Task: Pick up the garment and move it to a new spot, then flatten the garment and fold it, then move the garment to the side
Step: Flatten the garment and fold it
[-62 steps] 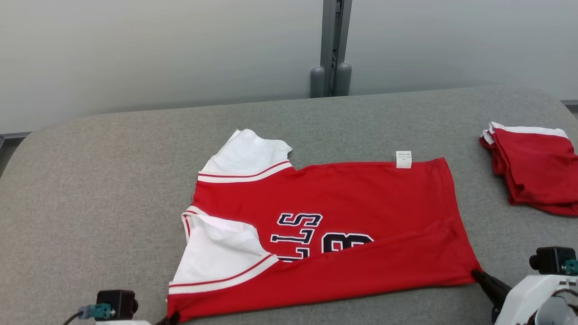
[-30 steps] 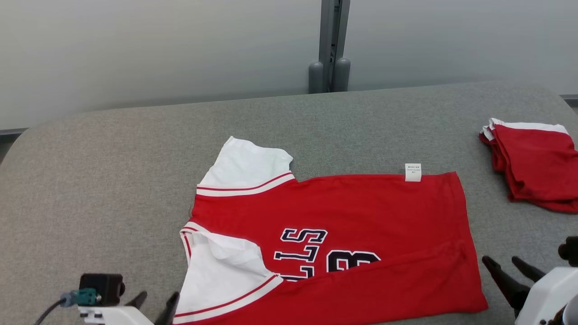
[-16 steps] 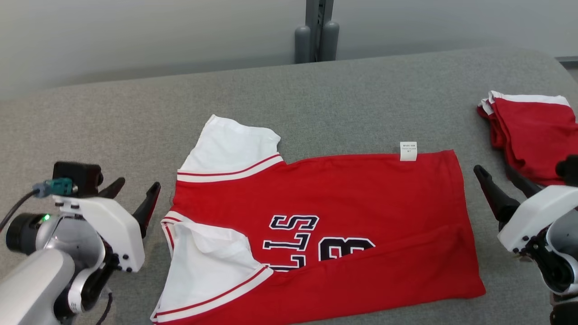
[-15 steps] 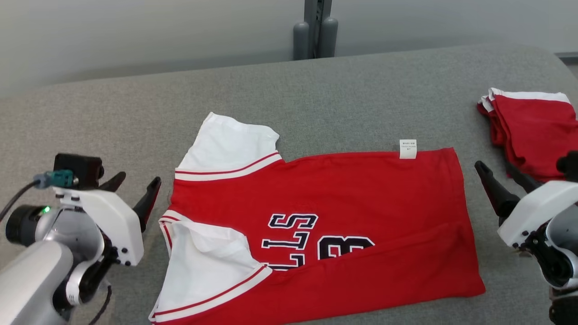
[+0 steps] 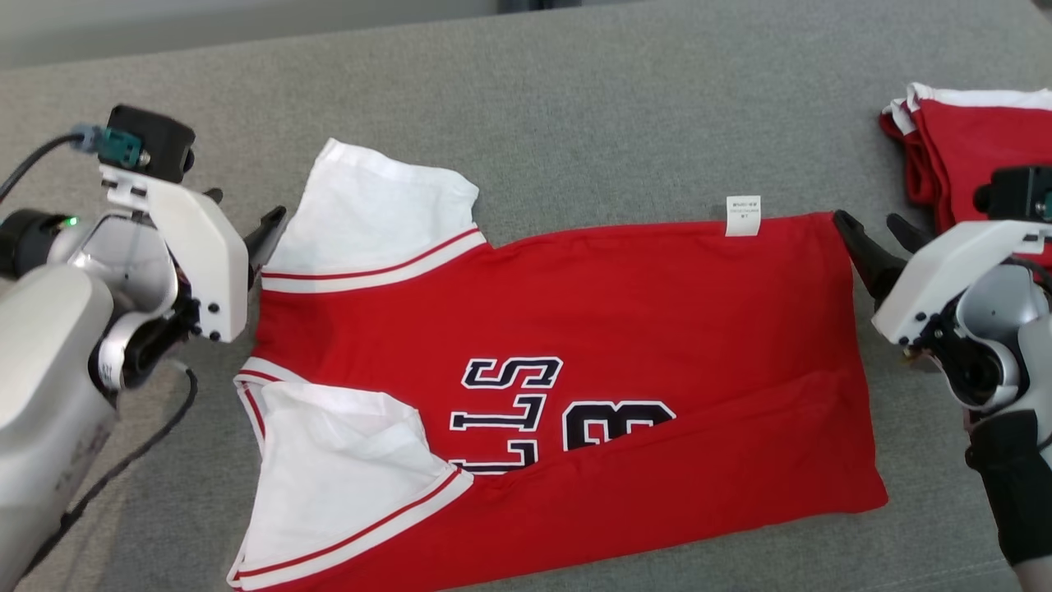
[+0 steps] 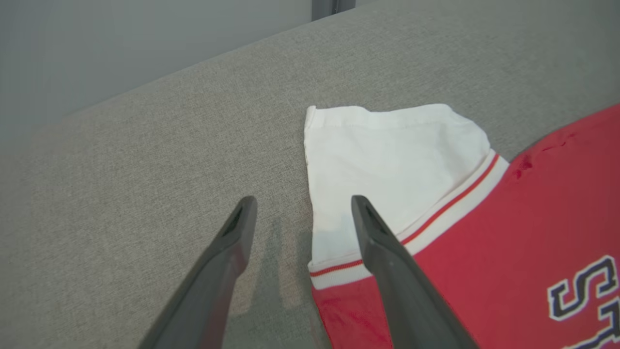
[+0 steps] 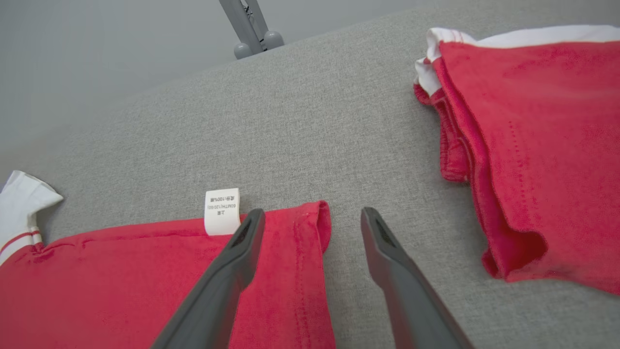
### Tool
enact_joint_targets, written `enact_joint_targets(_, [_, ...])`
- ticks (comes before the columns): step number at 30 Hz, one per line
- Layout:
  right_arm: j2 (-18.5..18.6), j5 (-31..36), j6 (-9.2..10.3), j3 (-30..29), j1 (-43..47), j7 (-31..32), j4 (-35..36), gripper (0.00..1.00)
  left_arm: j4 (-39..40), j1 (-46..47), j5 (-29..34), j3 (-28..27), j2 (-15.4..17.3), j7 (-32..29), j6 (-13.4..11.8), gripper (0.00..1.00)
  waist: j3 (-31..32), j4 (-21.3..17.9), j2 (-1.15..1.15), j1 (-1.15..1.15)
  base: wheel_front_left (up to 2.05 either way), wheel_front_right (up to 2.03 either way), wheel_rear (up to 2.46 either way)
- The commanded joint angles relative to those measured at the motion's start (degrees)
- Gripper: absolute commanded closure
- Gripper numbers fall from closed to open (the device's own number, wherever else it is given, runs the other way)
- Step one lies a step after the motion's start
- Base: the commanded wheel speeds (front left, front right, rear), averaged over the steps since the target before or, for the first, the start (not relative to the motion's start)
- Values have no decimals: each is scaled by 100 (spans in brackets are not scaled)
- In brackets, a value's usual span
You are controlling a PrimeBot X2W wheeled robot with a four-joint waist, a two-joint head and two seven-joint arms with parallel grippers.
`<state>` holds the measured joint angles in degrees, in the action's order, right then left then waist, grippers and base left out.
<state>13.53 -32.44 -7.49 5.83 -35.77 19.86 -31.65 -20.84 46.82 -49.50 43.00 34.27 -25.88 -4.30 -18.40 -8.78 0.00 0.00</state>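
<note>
Garment (image 5: 625, 329) lies spread on the grey desk (image 5: 625, 99), collar end to the robot's left and hem to its right. The near long edge is already turned up over part of the lettering (image 5: 526, 403). The far long edge is flat, with the far sleeve (image 5: 374, 210) sticking out beyond it.

Left gripper (image 6: 302, 202): jaws apart, straddling the outer edge of the far sleeve close to its striped seam, one finger over cloth and one over bare desk.

Right gripper (image 7: 312, 213): jaws apart, straddling the far hem corner just beside the label (image 5: 742, 215), again one finger over cloth and one over desk.

Neither gripper holds anything.

Judgement: the step in hand is taking hold of the two far corners for the second lengthwise fold.

Recommendations:
- Lower each gripper until the desk-side finger can slip under the cloth, then close on every layer at the edge.
- On the left, bite at the seam, not on loose sleeve alone, or the body will lag.
- Close both sides together and lift evenly, so the far edge travels straight.
- Keep the right arm off the folded stack (image 5: 962, 131) nearby.
</note>
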Motion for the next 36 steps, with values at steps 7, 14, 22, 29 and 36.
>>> enact_joint_targets(7, [75, -367, -1, 504, -596, 39, -440, 0, -709, 815, -11, 130, -195, -379, 500, 0, -455, -153, 0, 0, 0, 0, 0])
enact_joint_targets(14, [35, -744, -1, 1156, -985, 2, -687, 0, -1417, 1369, -122, 197, -328, -644, 916, 0, -721, -345, 0, 0, 0, 0, 0])
enact_joint_targets(22, [36, -1056, -1, 1675, -1238, -157, -696, 0, -1911, 1800, -91, 229, -364, -557, 1075, 0, -1021, -532, 0, 0, 0, 0, 0])
enact_joint_targets(29, [14, -1285, -1, 2019, -1409, -315, -828, 0, -2249, 2014, -185, 287, -480, -495, 1140, 0, -1138, -645, 0, 0, 0, 0, 0])
enact_joint_targets(36, [47, -1468, -1, 2268, -1498, -443, -938, 57, -2439, 2071, -275, 416, -573, -581, 1182, 39, -1137, -665, 0, 0, 0, 0, 0])
